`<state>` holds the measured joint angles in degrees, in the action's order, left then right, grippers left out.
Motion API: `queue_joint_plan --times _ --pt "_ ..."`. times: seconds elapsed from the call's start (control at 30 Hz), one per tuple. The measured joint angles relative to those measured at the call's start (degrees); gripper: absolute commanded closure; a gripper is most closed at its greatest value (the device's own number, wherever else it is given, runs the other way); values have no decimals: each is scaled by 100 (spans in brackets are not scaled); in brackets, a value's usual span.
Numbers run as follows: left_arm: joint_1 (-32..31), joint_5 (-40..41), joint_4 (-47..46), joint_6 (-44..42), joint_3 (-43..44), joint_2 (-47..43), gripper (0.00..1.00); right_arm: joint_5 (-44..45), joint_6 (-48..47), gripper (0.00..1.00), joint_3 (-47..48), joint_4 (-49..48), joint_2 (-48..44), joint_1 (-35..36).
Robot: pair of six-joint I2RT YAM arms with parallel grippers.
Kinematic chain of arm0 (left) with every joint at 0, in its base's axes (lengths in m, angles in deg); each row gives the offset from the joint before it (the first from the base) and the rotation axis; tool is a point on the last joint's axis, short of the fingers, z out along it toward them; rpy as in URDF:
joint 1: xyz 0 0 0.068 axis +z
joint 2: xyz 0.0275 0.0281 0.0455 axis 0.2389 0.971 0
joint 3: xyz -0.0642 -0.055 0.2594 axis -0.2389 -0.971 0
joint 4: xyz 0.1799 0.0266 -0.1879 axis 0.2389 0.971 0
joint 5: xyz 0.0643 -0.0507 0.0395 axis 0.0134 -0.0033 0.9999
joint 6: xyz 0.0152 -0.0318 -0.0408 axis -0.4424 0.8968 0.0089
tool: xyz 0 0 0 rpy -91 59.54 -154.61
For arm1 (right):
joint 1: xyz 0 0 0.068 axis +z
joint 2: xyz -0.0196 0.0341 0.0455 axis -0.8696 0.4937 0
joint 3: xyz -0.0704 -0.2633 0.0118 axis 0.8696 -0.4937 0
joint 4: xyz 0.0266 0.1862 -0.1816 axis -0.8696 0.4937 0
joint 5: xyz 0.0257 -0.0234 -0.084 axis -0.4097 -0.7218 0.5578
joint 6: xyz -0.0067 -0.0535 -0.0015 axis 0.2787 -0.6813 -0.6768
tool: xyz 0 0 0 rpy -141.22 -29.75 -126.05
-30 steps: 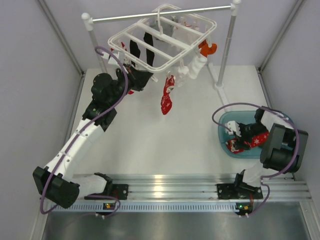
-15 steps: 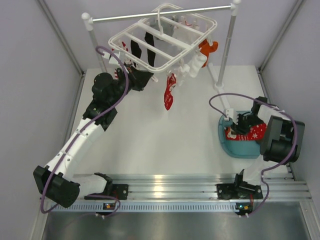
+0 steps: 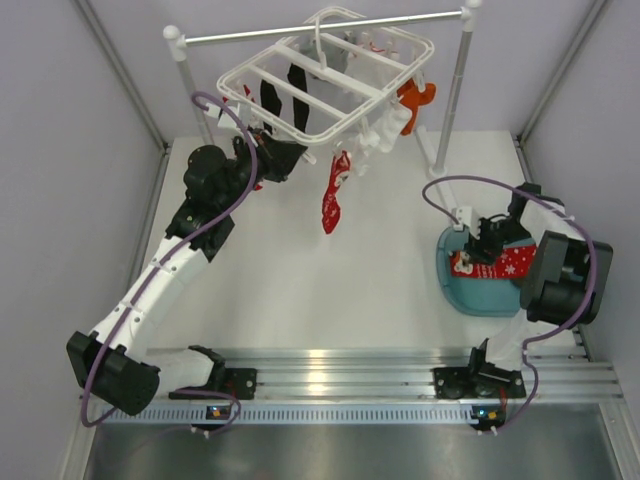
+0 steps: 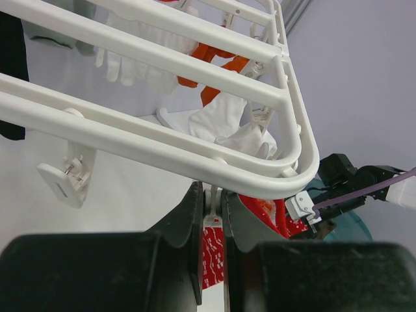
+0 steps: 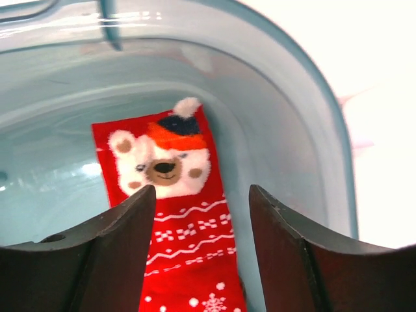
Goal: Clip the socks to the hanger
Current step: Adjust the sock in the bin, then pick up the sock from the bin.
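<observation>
**Item: red sock, bear face and snowflake bands.** It lies flat on the floor of the blue basin, at the right side of the table. None of it is lifted or clipped yet.

**Tool: right gripper.** The jaws stand apart and hold nothing. You have them poised over the sock, one finger to each side of it in the right wrist view. From these views you cannot tell whether the tips touch the cloth.

**Key relation.** The sock lies straight below and ahead of your right gripper. Its long axis runs along the gap between the fingers, with the bear end farthest from the wrist and the snowflake end nearest. The jaws would therefore close across its width, not its length. A straight descent looks like all the pick needs. The basin wall curves close by the right finger, so watch that side.

**Nearer arm.** The right arm is directly over the sock. The left is well apart, up at the hanger.

**Second tool: left gripper.** It is closed on a white clip under the near corner of the frame. A second red sock dangles just beside that corner.

**Route.** From the top view, the hanger lies up and to the left of the basin.
</observation>
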<state>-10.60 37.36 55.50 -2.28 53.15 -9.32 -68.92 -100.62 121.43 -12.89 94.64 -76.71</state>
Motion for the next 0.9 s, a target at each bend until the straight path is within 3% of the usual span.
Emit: queue_joint_plan --times 0.37,0.47,0.5,0.6,0.7,0.9 --pt "0 -2 0 -2 0 11 100 188 -490 36 -9 476 258 90" --pt "0 -2 0 -2 2 33 100 280 -518 47 -122 308 382 144" --pt "0 -2 0 -2 2 39 100 286 -525 63 -157 278 402 157" --pt "0 -2 0 -4 4 59 100 289 -501 88 -157 205 402 173" --pt "0 -7 7 -4 31 74 100 278 -466 100 -149 192 400 170" --pt "0 -11 26 -4 55 74 100 184 -468 100 -37 577 221 -50"
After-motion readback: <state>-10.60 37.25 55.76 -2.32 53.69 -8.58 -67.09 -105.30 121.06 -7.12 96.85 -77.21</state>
